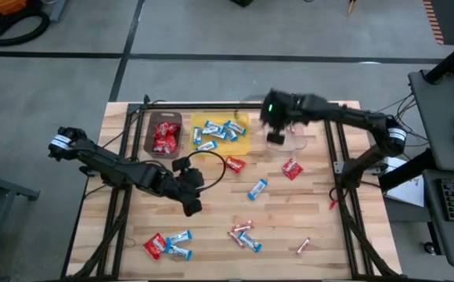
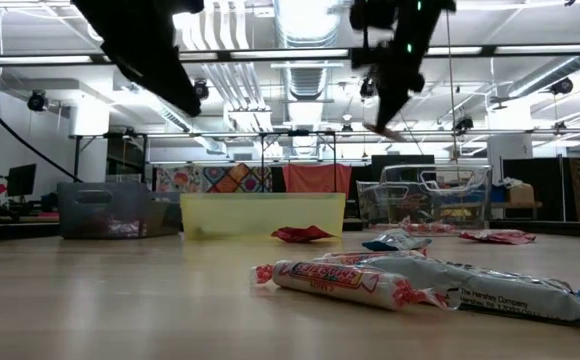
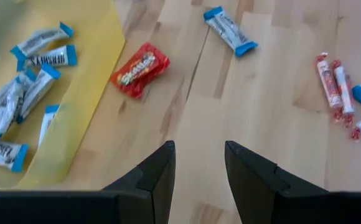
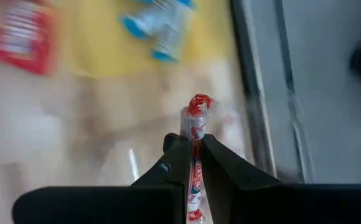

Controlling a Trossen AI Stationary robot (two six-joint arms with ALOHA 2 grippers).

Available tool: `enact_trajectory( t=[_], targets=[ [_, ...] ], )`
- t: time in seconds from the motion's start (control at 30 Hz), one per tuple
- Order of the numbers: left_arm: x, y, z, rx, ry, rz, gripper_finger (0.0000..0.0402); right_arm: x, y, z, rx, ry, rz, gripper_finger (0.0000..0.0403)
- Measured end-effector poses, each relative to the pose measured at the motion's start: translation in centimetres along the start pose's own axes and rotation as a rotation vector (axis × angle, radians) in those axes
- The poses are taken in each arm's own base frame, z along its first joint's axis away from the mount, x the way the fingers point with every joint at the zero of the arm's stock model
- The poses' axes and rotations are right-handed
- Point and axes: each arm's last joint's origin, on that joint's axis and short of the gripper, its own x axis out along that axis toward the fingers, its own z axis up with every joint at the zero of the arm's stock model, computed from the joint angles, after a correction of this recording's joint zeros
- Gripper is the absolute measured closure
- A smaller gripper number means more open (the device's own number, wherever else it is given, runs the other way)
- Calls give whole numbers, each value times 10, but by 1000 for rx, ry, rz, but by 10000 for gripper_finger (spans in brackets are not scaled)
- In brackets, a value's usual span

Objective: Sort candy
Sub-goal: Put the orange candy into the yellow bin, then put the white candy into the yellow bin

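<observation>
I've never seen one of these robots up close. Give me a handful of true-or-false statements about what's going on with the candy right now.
1. The right gripper is pinching a slim candy stick. True.
2. The yellow bin holds red packets. False: it holds blue-and-white bars; the red packets are in the brown bin.
3. The left gripper is carrying a candy. False: its fingers stand apart over bare wood with nothing between them.
4. Some candy lies loose on the table. True.
5. A red packet lies on the wood just beside the yellow bin. True.
</observation>
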Motion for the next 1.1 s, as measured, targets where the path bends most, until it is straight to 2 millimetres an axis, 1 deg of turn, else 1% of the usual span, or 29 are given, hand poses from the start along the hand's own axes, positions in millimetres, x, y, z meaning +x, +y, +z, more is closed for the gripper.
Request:
enact_trajectory(
  t=[0.07,0.13,0.17,0.23,0.3,0.43,0.57,0.63,0.73,0.9,1.0,1.1],
  targets=[
    [0,0,-2,-6,11,4,278,12,-29,-13,143,28,10,375],
    [-1,0,-3,-6,19,7,278,25,-56,-29,322,32,72,375],
    [-1,0,-3,-6,20,8,278,33,-66,-37,394,36,121,375],
    [-1,0,-3,-1,27,11,278,49,-81,-53,521,36,209,374],
    [-1,1,-4,4,37,17,278,64,-89,-65,599,39,270,374],
    [-2,3,-9,-15,87,23,278,84,-88,-75,632,70,316,374],
    [-3,5,-14,-54,161,-2,278,93,-84,-74,639,80,338,370],
    [-3,4,-15,-73,185,-34,278,97,-82,-73,643,89,344,358],
    [-4,1,-17,-78,227,-99,278,100,-80,-72,638,93,349,326],
    [-7,-6,-20,-95,296,-205,278,99,-81,-69,650,72,339,257],
    [-10,-12,-23,-98,339,-272,278,91,-82,-68,652,51,328,226],
    [-15,-18,-27,-91,350,-295,275,81,-84,-66,672,24,317,208]
  ],
)
